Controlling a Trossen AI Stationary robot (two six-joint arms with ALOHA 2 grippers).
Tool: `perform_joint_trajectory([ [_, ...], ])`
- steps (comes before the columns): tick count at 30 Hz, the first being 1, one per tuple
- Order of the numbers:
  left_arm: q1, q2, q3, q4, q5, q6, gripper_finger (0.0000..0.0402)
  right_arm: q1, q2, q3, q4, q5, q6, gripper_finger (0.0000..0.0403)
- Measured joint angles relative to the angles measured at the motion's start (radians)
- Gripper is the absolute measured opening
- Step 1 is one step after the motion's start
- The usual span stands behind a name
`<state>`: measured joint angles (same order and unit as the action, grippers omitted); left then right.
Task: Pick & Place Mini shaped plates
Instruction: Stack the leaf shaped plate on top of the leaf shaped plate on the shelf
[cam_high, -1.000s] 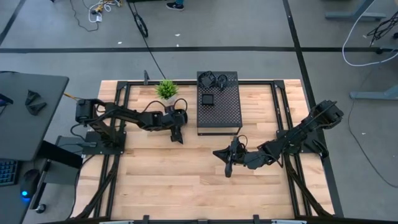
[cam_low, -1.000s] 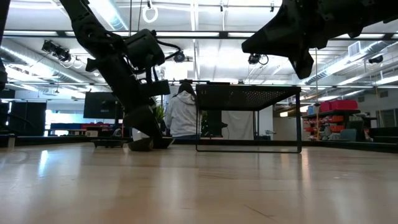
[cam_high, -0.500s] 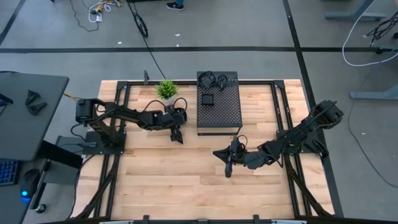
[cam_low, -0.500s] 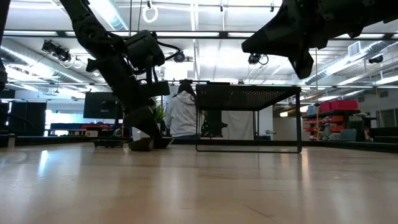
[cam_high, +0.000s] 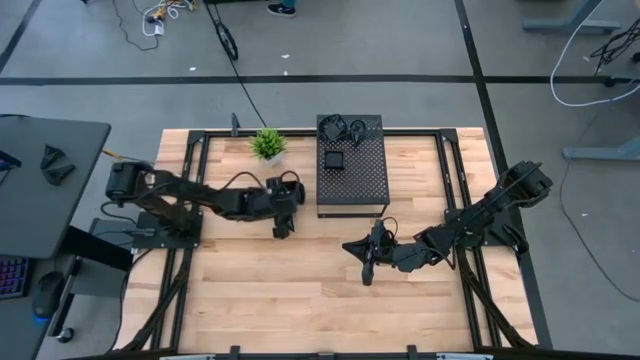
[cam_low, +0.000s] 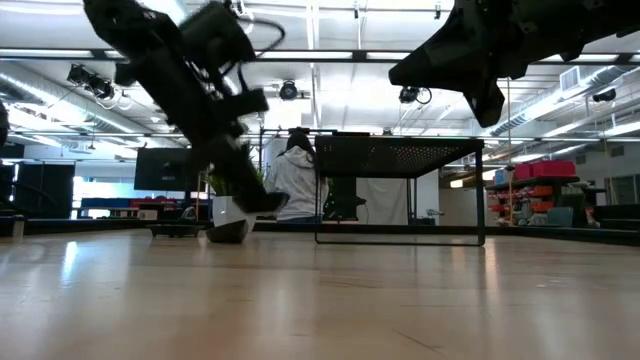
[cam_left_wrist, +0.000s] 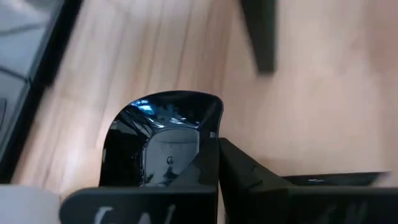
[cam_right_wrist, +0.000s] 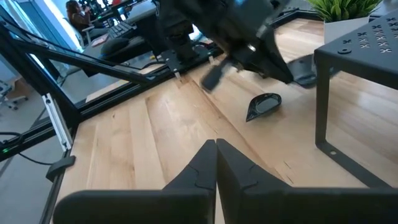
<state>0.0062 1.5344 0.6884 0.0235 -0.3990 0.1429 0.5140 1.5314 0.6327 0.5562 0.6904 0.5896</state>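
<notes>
My left gripper (cam_high: 283, 228) hangs over the table's middle left, in front of the box, shut on a glossy black mini shaped plate (cam_left_wrist: 158, 140) with a rounded leaf outline. In the low view this plate (cam_low: 268, 203) hangs clear of the wood. Another small black plate (cam_right_wrist: 264, 104) rests tilted on the table just below it, also visible from table height (cam_low: 228, 232). More plates (cam_high: 333, 160) lie on top of the black perforated box (cam_high: 352, 185). My right gripper (cam_right_wrist: 216, 149) hovers shut and empty above the table's middle right. My left gripper pinches the plate by its raised rim (cam_left_wrist: 214, 127) at one side, near a corner. One finger (cam_left_wrist: 249, 174) shows on the rim's outer side; the plate hides the other. The fingers slant down from the table's left. The plate hangs lifted clear of the table, roughly level.
The box stands on thin legs (cam_low: 318, 215) at the table's far middle. A small green potted plant (cam_high: 267, 145) sits left of it. Black frame rails (cam_high: 200, 160) run along the table's sides. Bare wood (cam_high: 300, 290) stretches toward the near edge.
My left gripper has risen from the table and drawn a little toward the near edge, taking one plate up clear of the wood. The other plate beneath it has stayed where it was.
</notes>
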Motion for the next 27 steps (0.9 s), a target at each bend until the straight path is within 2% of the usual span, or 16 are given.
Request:
perform_joint_trajectory([
  [4,-0.065,-0.088,0.008,-0.039,-0.004,0.0,0.0002,0.0,0.0,0.0,-0.001,0.0,0.0,0.0009],
  [11,-0.173,-0.202,0.135,-0.345,-0.006,-0.025,0.0001,0.0,0.0,0.0,-0.006,-0.015,-0.022,0.0009],
  [14,-0.23,-0.208,0.204,-0.423,0.039,-0.028,0.0001,0.0,0.0,0.0,-0.005,-0.099,-0.076,0.0009],
  [21,-0.382,-0.207,0.273,-0.425,0.179,-0.073,0.0001,0.0,0.0,0.046,0.067,-0.362,-0.247,0.0009],
  [23,-0.427,-0.207,0.28,-0.413,0.196,-0.087,0.0001,0.0,0.0,0.121,0.001,-0.408,-0.288,0.0009],
  [27,-0.5,-0.207,0.28,-0.345,0.208,-0.101,0.0001,-0.005,0.006,0.335,-0.304,-0.444,-0.394,0.0011],
])
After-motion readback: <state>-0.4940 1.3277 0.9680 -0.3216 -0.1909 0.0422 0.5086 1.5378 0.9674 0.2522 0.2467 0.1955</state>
